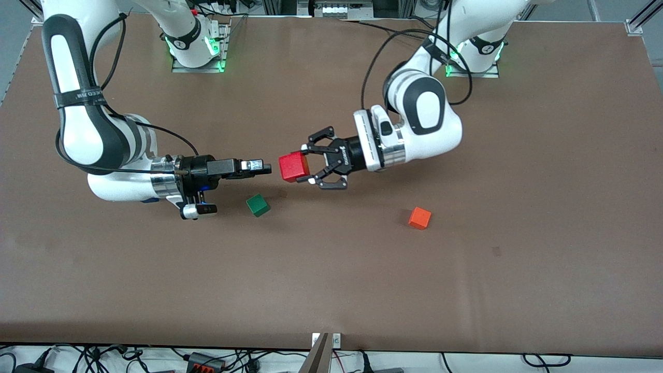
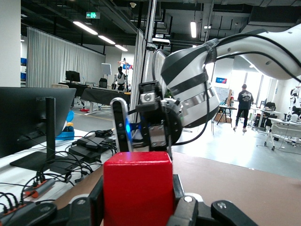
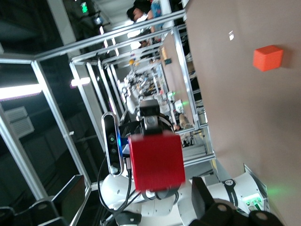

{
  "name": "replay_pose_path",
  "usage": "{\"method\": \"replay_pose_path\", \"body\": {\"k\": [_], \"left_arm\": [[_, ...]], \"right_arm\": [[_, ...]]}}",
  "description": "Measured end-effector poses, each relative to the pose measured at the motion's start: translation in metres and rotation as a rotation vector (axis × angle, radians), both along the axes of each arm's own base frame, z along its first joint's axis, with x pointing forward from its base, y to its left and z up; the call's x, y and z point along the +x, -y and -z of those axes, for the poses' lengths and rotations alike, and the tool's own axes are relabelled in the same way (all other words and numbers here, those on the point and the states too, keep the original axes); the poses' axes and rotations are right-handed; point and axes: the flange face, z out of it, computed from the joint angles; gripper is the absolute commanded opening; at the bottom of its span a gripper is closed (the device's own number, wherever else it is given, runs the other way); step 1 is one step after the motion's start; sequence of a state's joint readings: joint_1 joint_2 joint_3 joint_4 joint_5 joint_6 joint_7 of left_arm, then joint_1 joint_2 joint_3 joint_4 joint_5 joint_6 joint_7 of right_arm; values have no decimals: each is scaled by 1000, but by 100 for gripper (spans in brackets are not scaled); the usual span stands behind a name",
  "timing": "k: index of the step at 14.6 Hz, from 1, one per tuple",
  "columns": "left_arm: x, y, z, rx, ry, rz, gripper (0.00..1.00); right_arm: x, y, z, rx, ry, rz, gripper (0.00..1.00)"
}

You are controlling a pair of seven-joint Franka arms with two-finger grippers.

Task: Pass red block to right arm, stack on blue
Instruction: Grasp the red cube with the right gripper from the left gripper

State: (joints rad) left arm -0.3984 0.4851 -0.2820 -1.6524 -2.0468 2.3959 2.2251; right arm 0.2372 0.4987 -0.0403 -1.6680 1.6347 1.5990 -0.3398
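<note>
**Mid-air handover: red block presented to the waiting right gripper**

The left gripper [image 1: 305,166] is clenched on the red block [image 1: 293,166] and holds it in the air over the middle of the table [image 1: 331,290], with the arm turned so that the fingers lie roughly level and point toward the right arm's end. Only the part of the cube nearest the palm is pinched; most of it juts clear of the fingertips. This leaves bare faces on which a second gripper can close, which is probably why the block is gripped so shallowly.

The right gripper [image 1: 264,168] is also level and faces the block head-on, just beside it but not touching. Its fingers are released and stand wide apart, ready to receive. In the right wrist view the red block [image 3: 156,161] sits squarely ahead of the camera, suggesting that the two tools are lined up on one axis; the left wrist view likewise shows the red block [image 2: 138,192] with the right gripper directly ahead.

Two other cubes rest on the table: a green cube [image 1: 258,205], nearer to the front camera than the right gripper's fingertips, and an orange-red cube [image 1: 419,218] toward the left arm's end, well apart from both arms. The blue cube, on which the red one is meant to be stacked, appears in none of the views, so the stacking site cannot be placed.

Judged from this arrangement, the transfer is not yet made.
</note>
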Motion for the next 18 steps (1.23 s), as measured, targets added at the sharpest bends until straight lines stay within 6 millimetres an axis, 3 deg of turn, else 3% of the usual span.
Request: {"method": "replay_pose_path", "body": {"k": [3, 7, 13, 18], "left_arm": [[-2, 4, 2, -3, -10, -7, 10], [0, 1, 6, -14, -13, -28, 10], [4, 4, -6, -38, 5, -39, 10], [-1, 14, 1, -54, -16, -39, 10]], "right_arm": [[4, -3, 13, 18, 18, -22, 100], [5, -4, 13, 26, 19, -26, 100], [5, -7, 27, 29, -1, -28, 100], [5, -33, 11, 106, 5, -15, 100]]}}
